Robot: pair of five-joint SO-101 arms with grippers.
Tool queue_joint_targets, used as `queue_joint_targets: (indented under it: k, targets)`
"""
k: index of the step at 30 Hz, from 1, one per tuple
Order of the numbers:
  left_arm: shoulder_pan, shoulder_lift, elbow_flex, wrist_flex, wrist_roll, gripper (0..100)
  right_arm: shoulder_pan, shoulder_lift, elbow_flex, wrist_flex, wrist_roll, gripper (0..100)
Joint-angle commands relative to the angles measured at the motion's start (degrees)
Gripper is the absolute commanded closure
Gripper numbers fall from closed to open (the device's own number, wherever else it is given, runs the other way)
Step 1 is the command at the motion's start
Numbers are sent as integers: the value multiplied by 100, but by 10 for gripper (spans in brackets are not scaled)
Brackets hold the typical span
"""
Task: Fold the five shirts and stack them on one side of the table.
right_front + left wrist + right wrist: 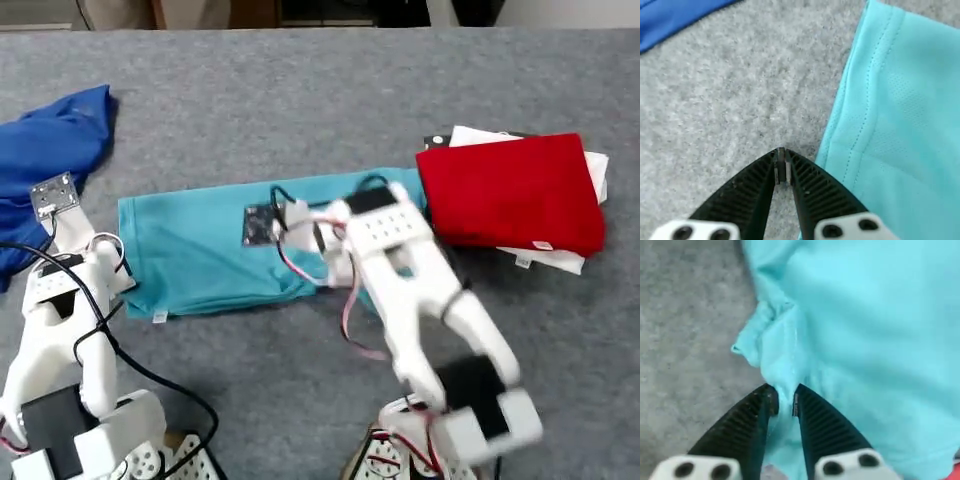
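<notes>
Grey felt-like cloth covers the table (300, 90), and a teal shirt (200, 250) lies across its middle in a long band. The right gripper (786, 402) is clamped on a bunched fold of that shirt, and the right arm (420, 290) reaches over the shirt's right end, hiding part of it. The left gripper (781, 167) hangs with its jaws pressed together and nothing between them, over bare table just beside the teal shirt's left hem. A crumpled blue shirt (50, 150) lies at the far left edge, close to the left arm (60, 330). On the right, a folded red shirt (510, 190) rests on a folded white shirt (548, 258), just beside the teal shirt's right end. Bare table runs along the far side and at the front between the two arms.
</notes>
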Motion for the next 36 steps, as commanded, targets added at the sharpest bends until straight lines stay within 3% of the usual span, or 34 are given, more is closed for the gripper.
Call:
queue_joint_targets:
  k: [1, 4, 11, 15, 21, 27, 30, 36]
  targets:
    - [-26, -22, -316, -62, 35, 980, 66, 971, -1446, 396, 97, 994]
    - [9, -22, -316, -70, 18, 980, 84, 1851, -2457, 1002, 571, 994]
    - [105, -22, -299, -79, 0, 980, 198, 3354, -4866, 1864, 791, 991]
    - [105, -22, -299, -79, 0, 980, 207, 3969, -5912, 2145, 844, 903]
    - [105, -22, -299, -70, 0, 980, 215, 4541, -7055, 2251, 835, 779]
    - [105, -22, -299, -70, 0, 980, 532, 4338, -8092, 3209, 607, 814]
    - [105, -22, -299, -70, 0, 980, 919, 3952, -7969, 3235, 211, 998]
    - [105, -22, -299, -70, 0, 980, 1218, 2448, -5367, 3191, 97, 996]
